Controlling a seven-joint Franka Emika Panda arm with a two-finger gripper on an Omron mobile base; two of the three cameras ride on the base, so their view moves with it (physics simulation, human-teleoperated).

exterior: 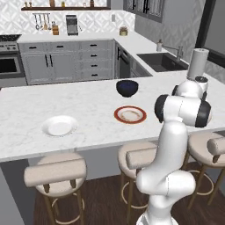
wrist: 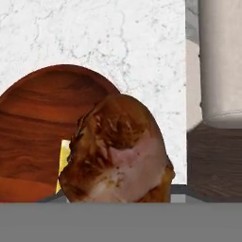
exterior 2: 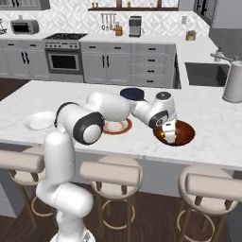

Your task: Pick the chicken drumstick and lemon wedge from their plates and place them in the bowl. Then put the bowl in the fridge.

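My gripper (exterior 2: 168, 134) hangs just over the reddish-brown bowl (exterior 2: 185, 133) near the island's front edge, shut on the chicken drumstick (wrist: 118, 151). In the hand view the drumstick hides the fingertips. Below it lies the bowl's glossy inside (wrist: 38, 123), with a yellow sliver of the lemon wedge (wrist: 62, 158) showing beside the meat. The white plate (exterior: 59, 126) and the red-rimmed plate (exterior: 130, 114) both stand bare on the marble island. The fridge is out of view.
A dark navy bowl (exterior: 127, 87) stands behind the red-rimmed plate. A paper towel roll (exterior 2: 233, 82) is at the right by the sink (exterior: 162, 61). Padded stools (exterior 2: 111, 175) line the island's front edge, close under the bowl.
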